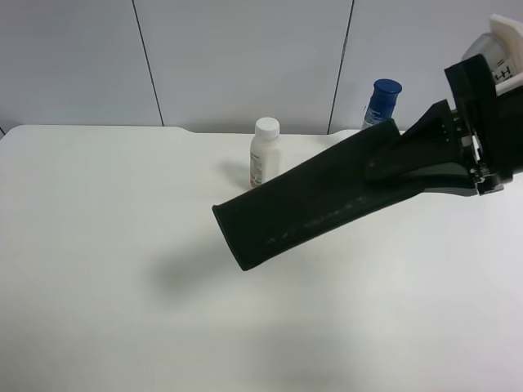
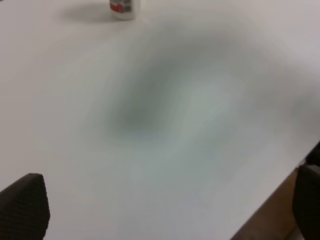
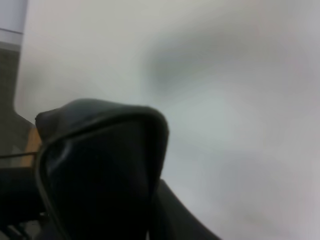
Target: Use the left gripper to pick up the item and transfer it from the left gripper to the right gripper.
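In the exterior high view the right gripper (image 1: pixel 413 159) runs off the frame edge beyond the item (image 1: pixel 315 204). Black on black, its fingertips cannot be made out against the item. Behind the item, the blue-capped bottle (image 1: pixel 384 98) shows only cap and shoulder. The white bottle (image 1: pixel 264 151) beside the item has a label too small to read. The right wrist view is blurred, with the item cropped by the frame. The left wrist view crops the left gripper (image 2: pixel 165 212) to 2 fingers (image 2: pixel 25 207).

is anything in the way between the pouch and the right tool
Nothing visible does. The pouch is already clamped in the right tool, lifted off the table. The white bottle and blue-capped bottle stand farther back.
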